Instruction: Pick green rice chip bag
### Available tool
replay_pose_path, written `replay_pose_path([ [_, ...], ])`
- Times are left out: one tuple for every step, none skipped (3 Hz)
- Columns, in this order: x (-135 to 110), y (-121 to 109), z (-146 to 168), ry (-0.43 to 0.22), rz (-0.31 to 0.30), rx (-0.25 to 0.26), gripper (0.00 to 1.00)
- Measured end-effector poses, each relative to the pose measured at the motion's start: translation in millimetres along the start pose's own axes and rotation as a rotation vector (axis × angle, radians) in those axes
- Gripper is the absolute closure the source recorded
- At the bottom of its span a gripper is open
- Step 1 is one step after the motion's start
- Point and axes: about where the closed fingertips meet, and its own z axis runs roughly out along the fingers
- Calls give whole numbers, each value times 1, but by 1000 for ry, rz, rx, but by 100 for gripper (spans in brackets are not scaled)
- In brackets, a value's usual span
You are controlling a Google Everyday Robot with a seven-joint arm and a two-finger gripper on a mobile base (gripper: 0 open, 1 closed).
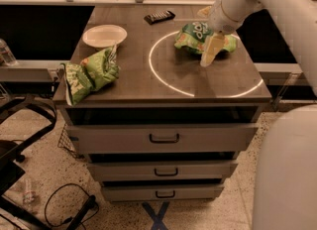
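The green rice chip bag (190, 36), glossy green with white lettering, lies at the back right of the wooden cabinet top (163, 80), inside a white light ring. My gripper (207, 31) hangs from the white arm that reaches in from the upper right and sits right over the bag. One cream finger (210, 50) stands in front of the bag, and the other shows behind it near the back edge. The fingers are spread apart with the bag between them. The arm's wrist hides part of the bag's right side.
A lime-green striped bag (91, 73) lies at the left front edge. A white plate (104, 35) sits at the back left, and a dark snack bar (159, 17) at the back middle. Drawers (163, 137) are below. A black chair (20, 140) and cables are on the floor at left.
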Motion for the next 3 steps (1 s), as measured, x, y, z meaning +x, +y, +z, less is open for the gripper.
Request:
replay_pose_path([
  [11,2,28,-26,41,-28,18],
  [11,0,29,-31,49,-33,40],
  [10,-1,27,-31,49,-33,64],
])
